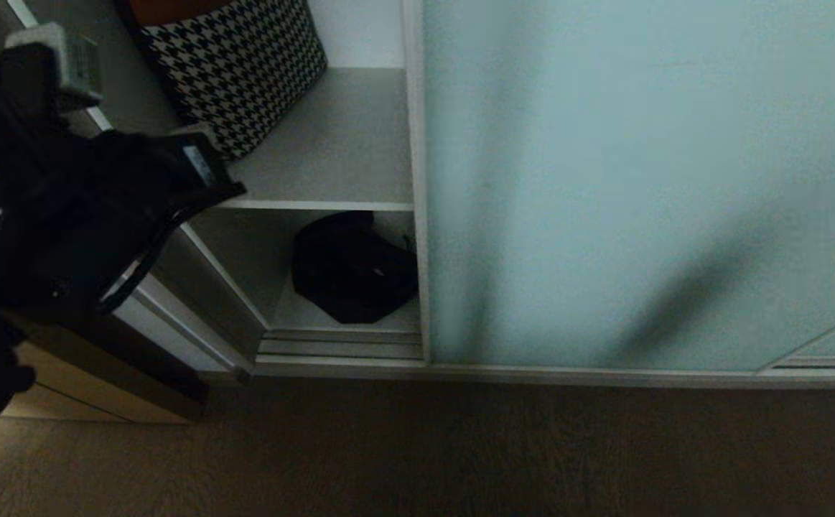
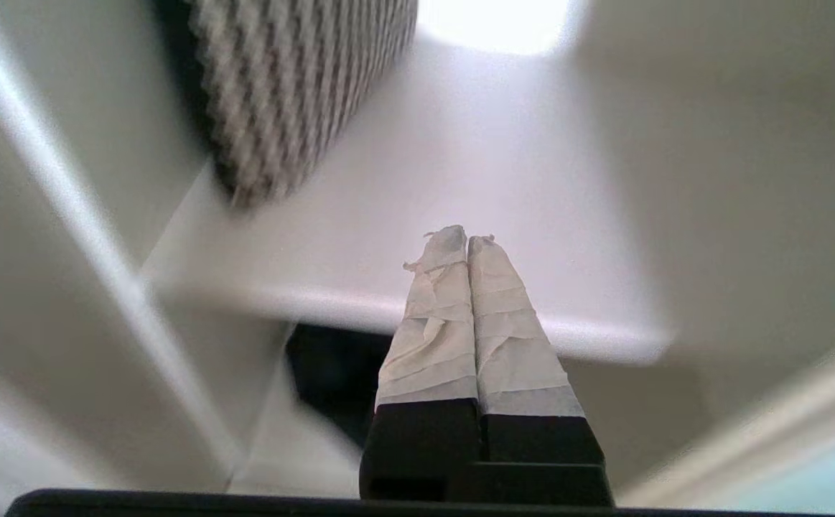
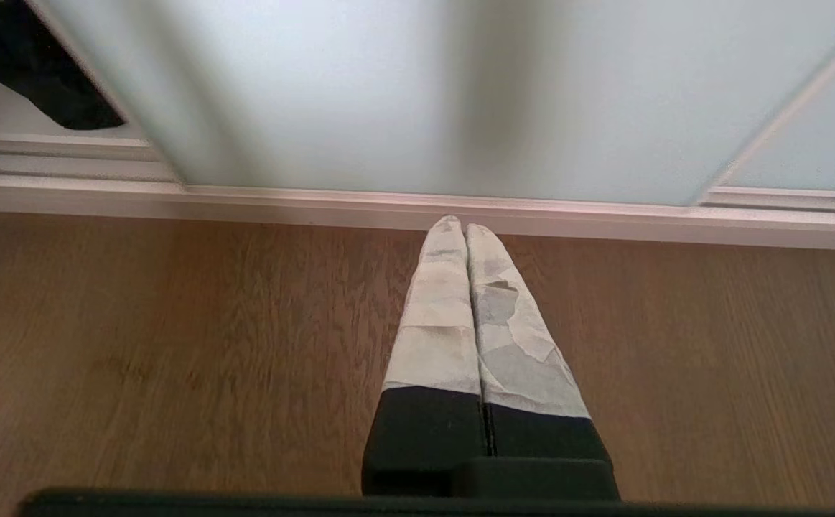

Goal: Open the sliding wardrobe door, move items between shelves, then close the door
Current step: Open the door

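Your left gripper (image 2: 467, 240), its taped fingers pressed together and empty, hangs before the flat white-grey upper shelf (image 1: 331, 143). Spread them before dipping under to the soft black bag (image 1: 352, 267) below, beside the slid-aside frosted blue-green door (image 1: 640, 179); mind the houndstooth bag (image 1: 238, 64).

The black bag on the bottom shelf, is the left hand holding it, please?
No, the black bag lies alone on the bottom shelf, while the left hand is shut on nothing above it.
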